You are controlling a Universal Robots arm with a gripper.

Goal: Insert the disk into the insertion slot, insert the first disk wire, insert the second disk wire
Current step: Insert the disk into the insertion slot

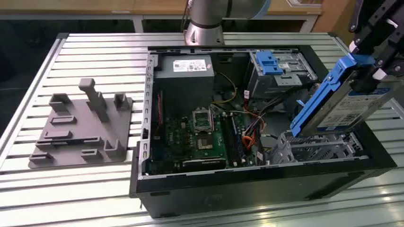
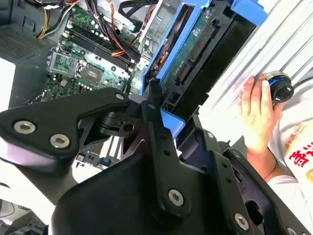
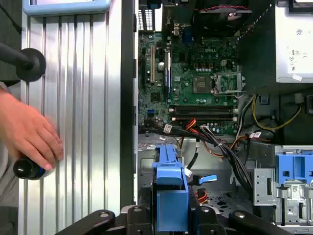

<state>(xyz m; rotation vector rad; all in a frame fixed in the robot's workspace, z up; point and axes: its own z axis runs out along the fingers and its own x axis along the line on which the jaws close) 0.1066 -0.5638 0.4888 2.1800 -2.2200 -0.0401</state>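
The disk (image 1: 346, 108), a grey drive in a bright blue carrier, hangs steeply tilted over the front corner of the open computer case at the exterior view's right. My gripper (image 1: 368, 80) is shut on its upper end. Both wrist views show the blue carrier (image 3: 171, 193) (image 2: 191, 51) clamped between the black fingers (image 2: 152, 105). Its lower end hovers just above the insertion slot (image 1: 315, 147), a low perforated silver bay. The second disk wire, with its small blue plug (image 3: 208, 179), lies loose beside the bay. I cannot pick out the first disk wire among the dark cables.
A taller silver cage with a blue latch (image 1: 276, 66) stands behind the slot. An orange and red wire bundle (image 1: 247, 140) runs beside the motherboard (image 1: 202, 137). A grey fixture (image 1: 82, 127) sits on the slatted table. A person's hand (image 3: 29, 132) rests beside the case.
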